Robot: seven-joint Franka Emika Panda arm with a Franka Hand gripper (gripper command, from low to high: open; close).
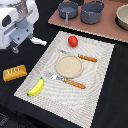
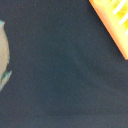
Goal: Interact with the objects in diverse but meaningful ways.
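Dark tabletop filled most of the frame, with the bread loaf at the exterior view's left edge, off the woven placemat. It looked rigid and light (likely plastic), best pinched across its narrow width. The gripper was parted wide.

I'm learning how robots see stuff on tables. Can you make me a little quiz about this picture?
1. True or false: the tomato sits on the round plate.
2. Which toy lies off the placemat, on the dark table? A) banana B) bread loaf C) tomato
3. Fill in: the plate has a piece of wooden-handled cutlery on each side, the fork and the ____.

Key
1. False; it rests on the placemat beside the plate.
2. B
3. knife
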